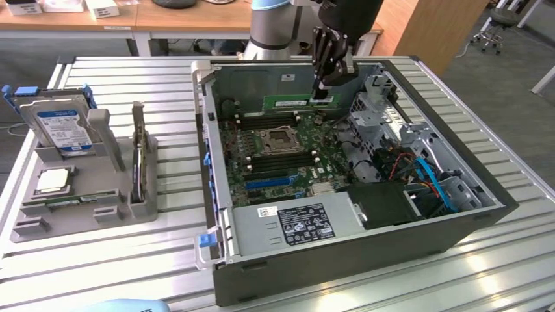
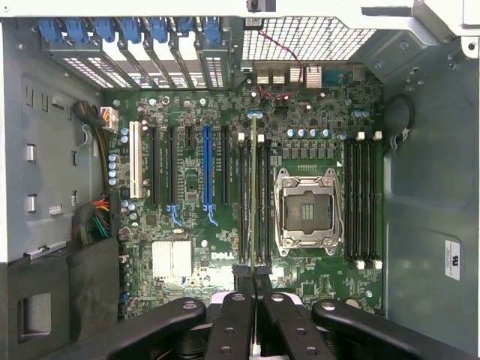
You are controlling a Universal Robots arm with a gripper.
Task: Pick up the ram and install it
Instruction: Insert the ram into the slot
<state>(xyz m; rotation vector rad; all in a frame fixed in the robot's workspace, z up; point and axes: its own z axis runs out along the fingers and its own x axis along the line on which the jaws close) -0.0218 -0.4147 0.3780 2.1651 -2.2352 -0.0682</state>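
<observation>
An open computer case (image 1: 390,253) is seen on a slatted metal table (image 1: 130,260), with its motherboard (image 1: 260,166) (image 2: 300,277) exposed. The gripper (image 1: 321,91) (image 2: 253,281) is held over the far part of the case interior, and its fingers are closed on the ram (image 1: 288,102) (image 2: 253,195). The ram is gripped at one end and is carried clear above the board, its length reaching toward the exterior view's left in front of the far case wall. In the wrist view it is seen edge-on, lined up along the memory slots (image 2: 244,202) that lie between the processor socket (image 1: 279,138) (image 2: 307,210) and the blue expansion slot (image 2: 207,165). Whether it touches a slot cannot be told.

On the exterior view's left of the case, well apart from it, a grey tray (image 1: 78,222) is set on the table. A hard drive (image 1: 56,127) is stood upright at its far end, a square silver processor chip (image 1: 54,180) is laid nearer, and a second green stick (image 1: 82,200) is lodged just nearer still.
</observation>
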